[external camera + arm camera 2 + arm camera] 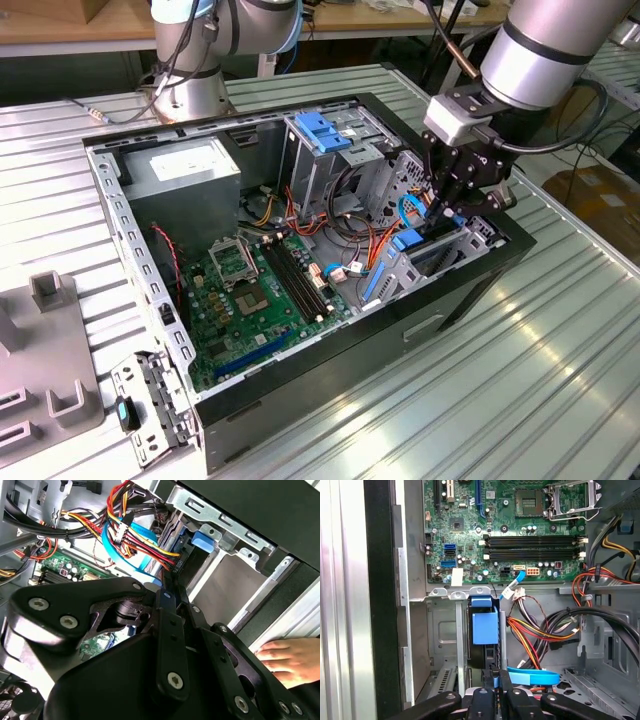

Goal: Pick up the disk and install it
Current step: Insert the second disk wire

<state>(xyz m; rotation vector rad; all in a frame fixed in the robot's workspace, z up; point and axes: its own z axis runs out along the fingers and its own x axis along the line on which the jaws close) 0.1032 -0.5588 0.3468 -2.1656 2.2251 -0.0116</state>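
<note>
Black linkages of the gripper sit closest to the lens, fingers pinched narrow on the rear edge of the disk, which stands on edge in the metal drive bay at the case's front corner, about two o'clock from the motherboard in the exterior view. Its long axis runs down into the bay, blue bracket trailing. Loose power wires and a flat blue cable crowd beside it; I judge a slight tilt could jam it on the rails or snag those cables.
</note>
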